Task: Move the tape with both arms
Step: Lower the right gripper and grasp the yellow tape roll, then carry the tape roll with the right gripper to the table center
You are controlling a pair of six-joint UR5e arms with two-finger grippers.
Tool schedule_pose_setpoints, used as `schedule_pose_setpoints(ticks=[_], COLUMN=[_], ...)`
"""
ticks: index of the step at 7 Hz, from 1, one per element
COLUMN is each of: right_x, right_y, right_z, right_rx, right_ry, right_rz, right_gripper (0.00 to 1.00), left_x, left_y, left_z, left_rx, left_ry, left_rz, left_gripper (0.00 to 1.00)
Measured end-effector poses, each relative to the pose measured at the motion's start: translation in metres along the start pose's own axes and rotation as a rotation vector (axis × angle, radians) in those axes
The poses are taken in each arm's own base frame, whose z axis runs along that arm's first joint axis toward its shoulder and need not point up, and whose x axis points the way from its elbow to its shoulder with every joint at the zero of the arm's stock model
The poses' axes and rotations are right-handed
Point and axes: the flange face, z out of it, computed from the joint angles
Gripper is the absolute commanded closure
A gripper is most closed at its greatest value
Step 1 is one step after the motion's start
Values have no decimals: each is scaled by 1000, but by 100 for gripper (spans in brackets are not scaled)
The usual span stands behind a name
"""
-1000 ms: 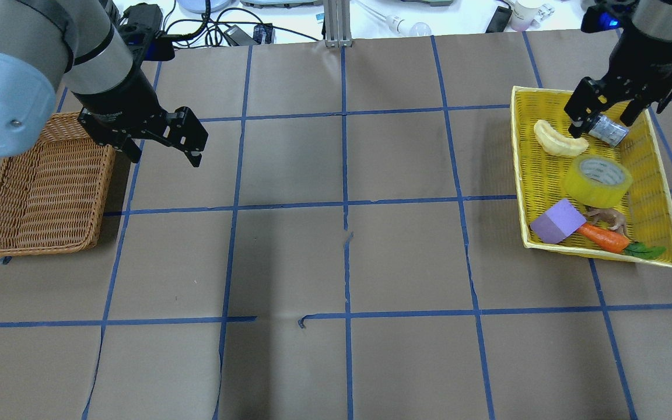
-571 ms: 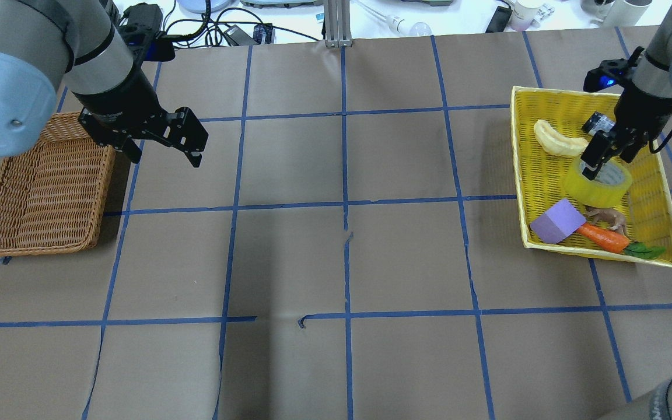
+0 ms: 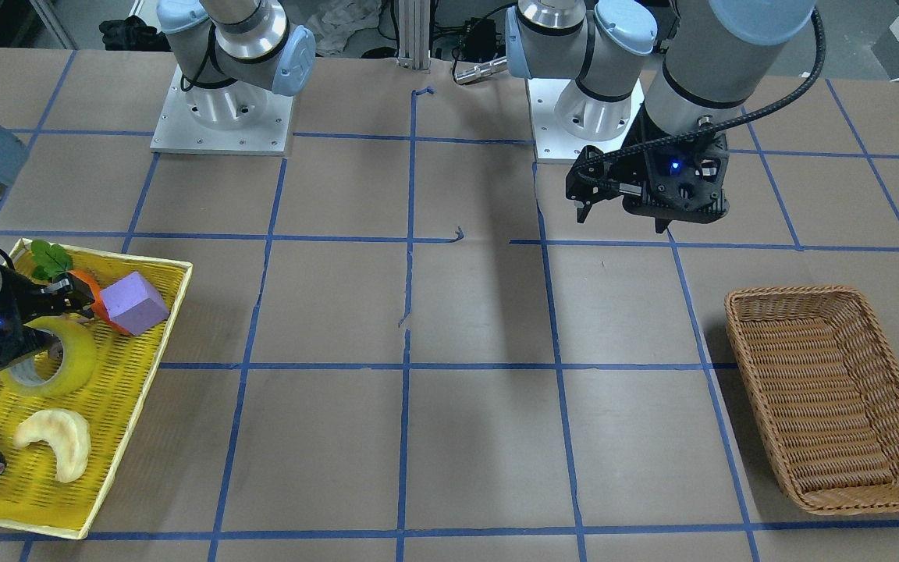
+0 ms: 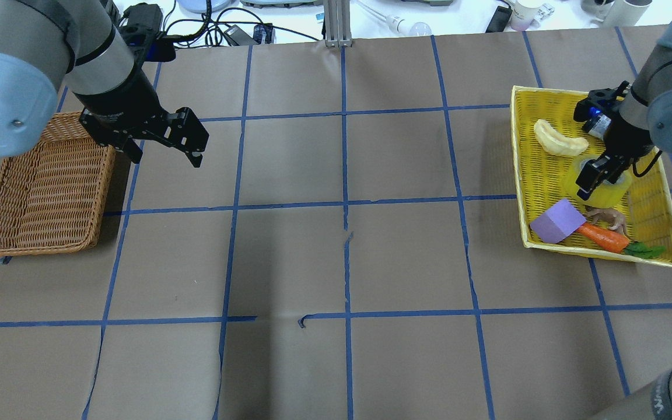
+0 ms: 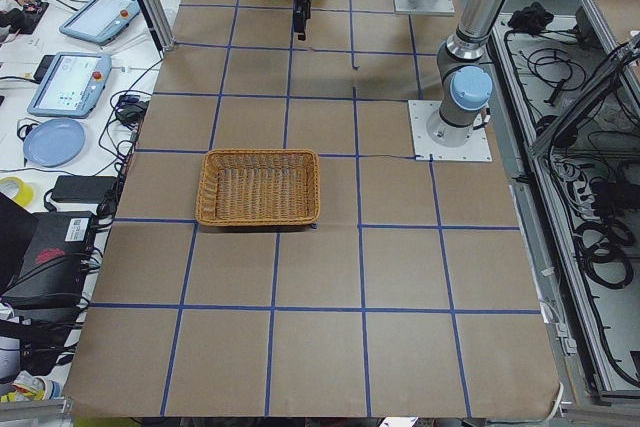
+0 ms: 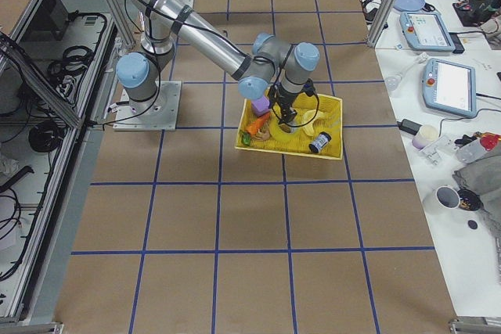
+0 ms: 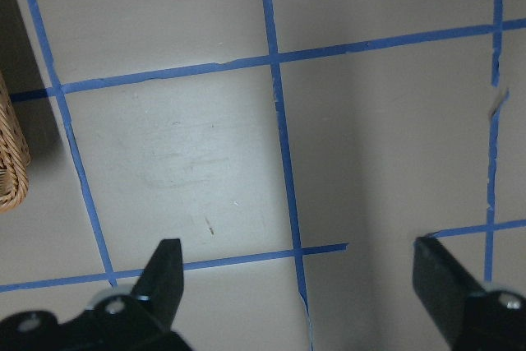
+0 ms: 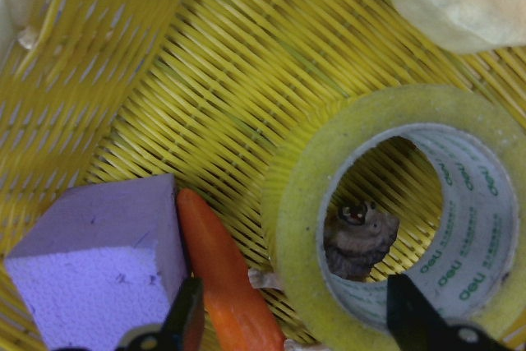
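right fingers [image 8: 409,316] spread astride tape [image 8: 289,203] wall, partly cut off | left fingers [image 7: 164,275] spread | tape partly hidden overhead

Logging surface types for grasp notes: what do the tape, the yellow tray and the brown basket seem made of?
The tape: glossy translucent yellow-green plastic film on a grey-white core with green print, probably card. The yellow tray: flat woven slats, slightly shiny, likely plastic. The brown basket: woven tan strands, matte, wicker or rattan by look, possibly imitation.
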Motion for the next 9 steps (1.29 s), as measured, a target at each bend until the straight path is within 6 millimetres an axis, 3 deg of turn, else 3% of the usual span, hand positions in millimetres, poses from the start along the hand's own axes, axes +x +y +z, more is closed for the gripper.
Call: schedule_pose_setpoints(ticks=[2,6,8,9], right_x=[1,1,-13,-39], right_y=[-3,-4,-15,-29], right_z=[10,6,-25,-50], right_rx=[-2,7,75,141], right_ry=[-10,2,38,44], right_rz=[-3,-20,-12,6], right_gripper=[99,100,100,100], left_x=[0,0,0,0], left_y=[0,0,0,0], left_z=[0,0,0,0], left_rx=[-1,0,0,0], left_ry=[0,0,0,0], left_rz=[0,0,0,0], left_gripper=[0,0,0,0])
